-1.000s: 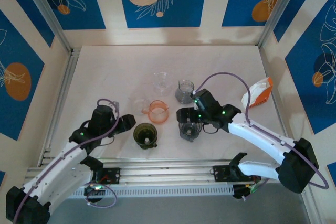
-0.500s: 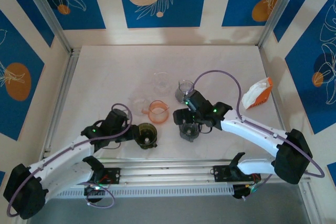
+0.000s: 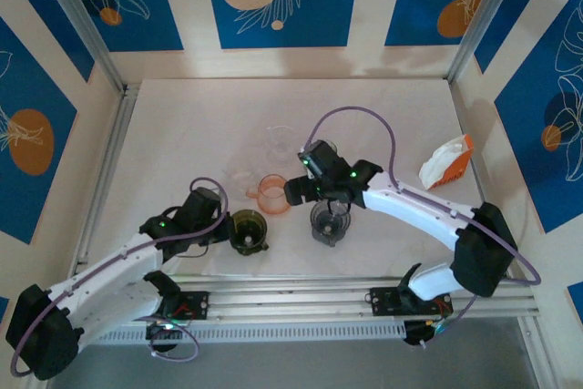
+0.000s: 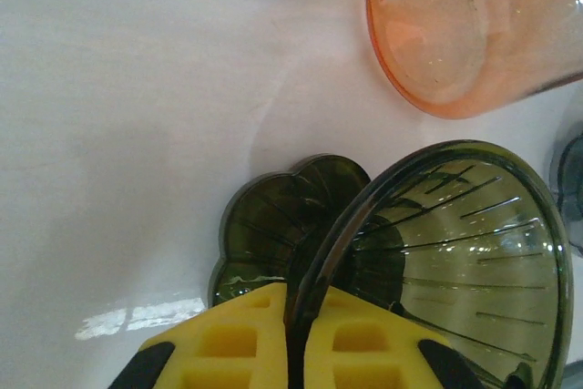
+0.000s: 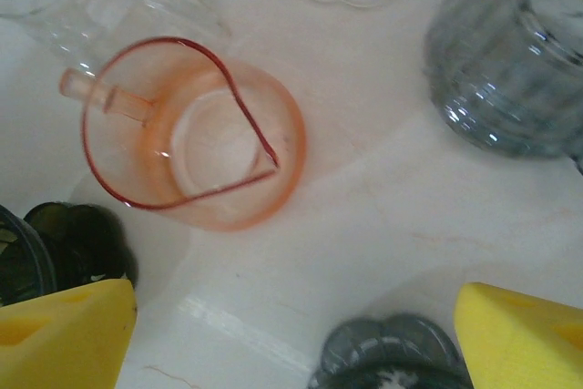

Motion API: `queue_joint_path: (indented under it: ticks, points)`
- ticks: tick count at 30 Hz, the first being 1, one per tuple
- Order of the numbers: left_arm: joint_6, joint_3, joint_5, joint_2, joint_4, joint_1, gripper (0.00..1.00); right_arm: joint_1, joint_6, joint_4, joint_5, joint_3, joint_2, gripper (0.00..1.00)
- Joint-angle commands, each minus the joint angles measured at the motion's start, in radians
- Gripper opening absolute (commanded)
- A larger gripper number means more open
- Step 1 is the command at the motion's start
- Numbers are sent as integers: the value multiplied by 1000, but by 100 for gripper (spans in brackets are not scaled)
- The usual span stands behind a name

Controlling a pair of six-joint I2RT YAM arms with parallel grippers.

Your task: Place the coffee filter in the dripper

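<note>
A dark green dripper (image 3: 248, 230) stands near the table's front, and my left gripper (image 3: 228, 228) is shut on its left rim. Up close, the yellow pads (image 4: 228, 343) clamp the green rim (image 4: 314, 271) of that dripper (image 4: 455, 243). An orange jug (image 3: 274, 194) stands just behind it. My right gripper (image 3: 305, 193) hovers open between the orange jug (image 5: 191, 129) and a grey dripper (image 3: 329, 223), its jaws (image 5: 291, 334) wide apart with nothing between them. The white coffee filter sticks out of an orange-edged packet (image 3: 446, 161) at the right wall.
A clear glass vessel (image 3: 280, 140) and a grey ribbed glass (image 3: 321, 157) stand behind the drippers. The grey glass (image 5: 506, 70) is close to my right gripper. Aluminium rails run along the left (image 3: 102, 179) and front edges; panelled walls enclose the table.
My left gripper has come down to the green dripper and shut on its rim. My right arm has swung left and back, from above the grey dripper toward the orange jug.
</note>
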Motion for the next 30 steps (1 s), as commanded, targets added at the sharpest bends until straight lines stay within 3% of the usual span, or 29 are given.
queue_joint_path:
  ticks: [1,7,17,23,30]
  points:
    - [-26,37,-76,-27,-105,-6,0,-8,-74,22,-93,74,64,91]
    - [-48,34,-143,-61,-179,28,0,-25,-114,28,-126,196,201,94]
    - [-41,-16,-56,-72,-154,181,1,-49,-151,-7,-159,391,410,99]
    - [-41,-19,-33,-104,-152,198,36,-40,-159,-20,-176,452,488,99]
    - [-52,33,-20,-193,-175,197,58,-31,-163,-39,-183,454,511,98]
